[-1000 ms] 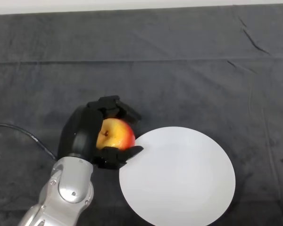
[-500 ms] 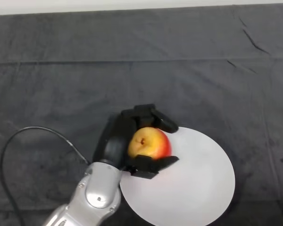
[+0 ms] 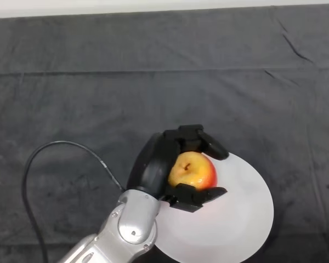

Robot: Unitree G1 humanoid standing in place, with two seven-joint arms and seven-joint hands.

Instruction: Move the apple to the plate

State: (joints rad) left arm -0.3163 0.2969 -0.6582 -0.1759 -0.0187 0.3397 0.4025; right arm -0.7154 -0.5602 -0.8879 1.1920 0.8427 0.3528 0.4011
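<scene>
Left hand (image 3: 156, 167) curled round the apple (image 3: 193, 171), fingers (image 3: 200, 139) wrapped over its far side, thumb (image 3: 197, 195) hooked under the near side. Apple pinched between them, yellow on the side by the palm, red on the side facing away from it, stem dimple facing up. Apple sits over the left part of the white plate (image 3: 241, 219), inside the rim; can't tell if it touches the plate surface or is held just above it. Thumb also over the plate, fingertips reaching over its upper-left edge. Black palm is left of the apple, over the plate's left edge and the cloth beside it. Silver-grey forearm (image 3: 129, 230) comes in from the lower left, covering the plate's lower-left rim. Plate is round, plain, lying flat on the table (image 3: 153, 66) at lower right, its bottom edge cut off by the frame. Table covered in dark grey cloth with a few creases, a long fold line running across the upper part. Pale strip of background along the very top.
</scene>
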